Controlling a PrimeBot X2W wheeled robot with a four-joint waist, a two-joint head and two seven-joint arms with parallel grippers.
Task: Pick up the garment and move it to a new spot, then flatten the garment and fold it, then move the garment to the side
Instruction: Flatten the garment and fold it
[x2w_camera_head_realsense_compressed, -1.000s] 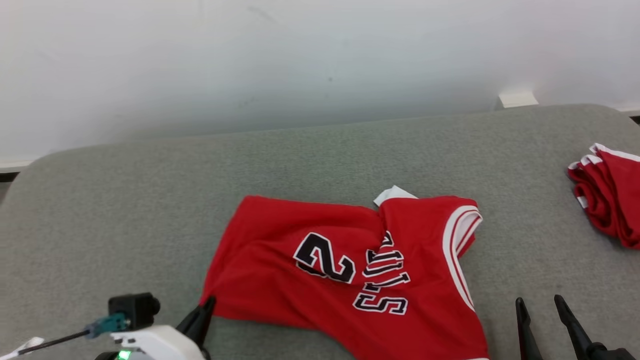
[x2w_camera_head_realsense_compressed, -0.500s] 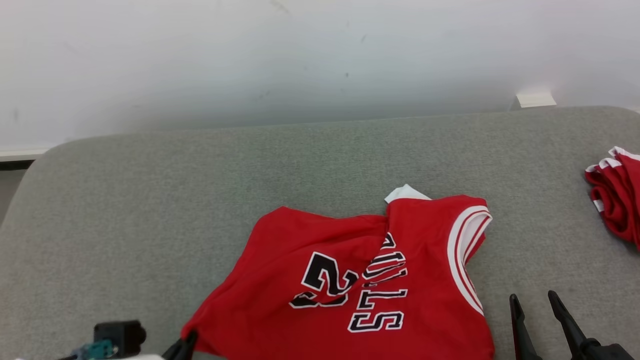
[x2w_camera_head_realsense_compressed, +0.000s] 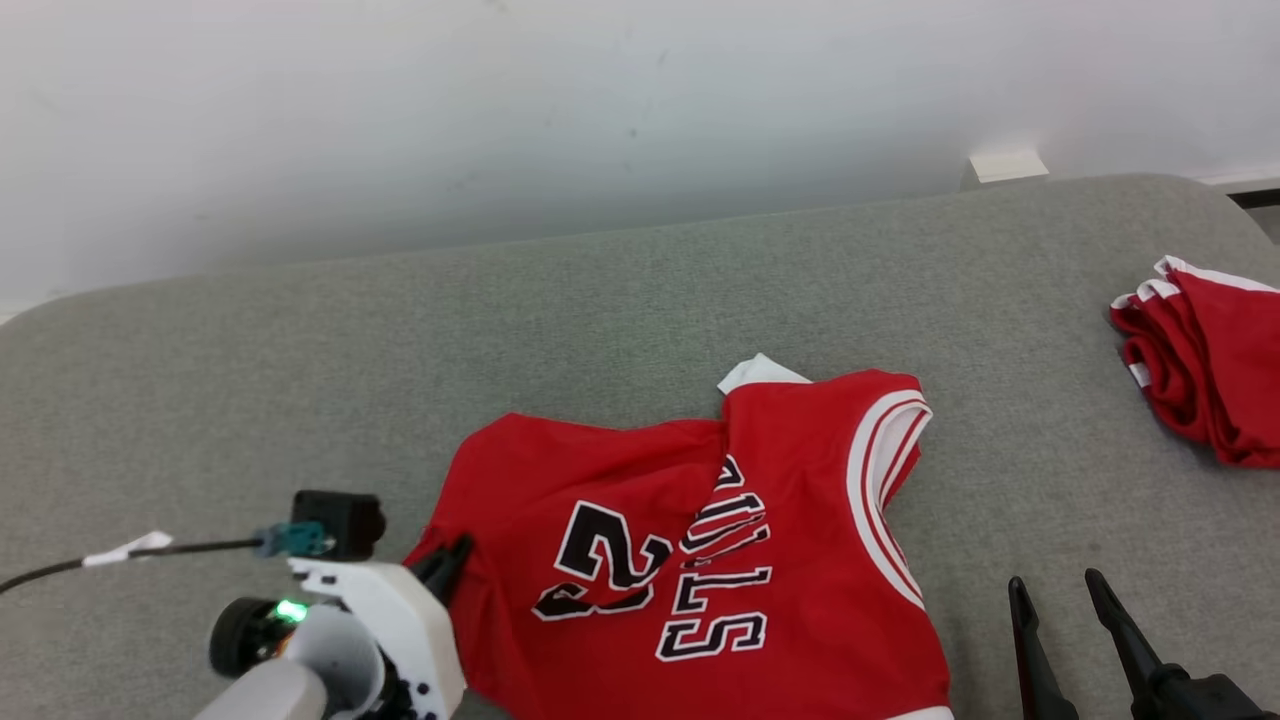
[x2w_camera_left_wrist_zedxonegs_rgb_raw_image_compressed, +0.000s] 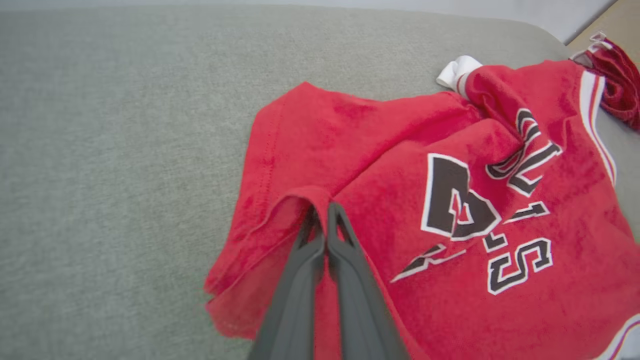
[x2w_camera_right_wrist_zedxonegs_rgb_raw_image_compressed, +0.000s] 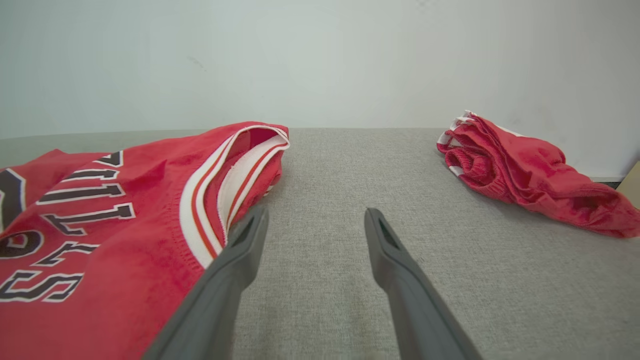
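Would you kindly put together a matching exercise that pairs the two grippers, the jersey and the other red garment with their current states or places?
Things:
1. left gripper
2. right gripper
3. numbered jersey
4. bundled red garment

States or places:
A. crumpled at the right end of the grey surface
B. jaws open, holding nothing
C. lying wrinkled in the middle, lettering up
D. jaws shut on a fabric edge

Pairs: 1-D, 2-B, 3-C, 4-A
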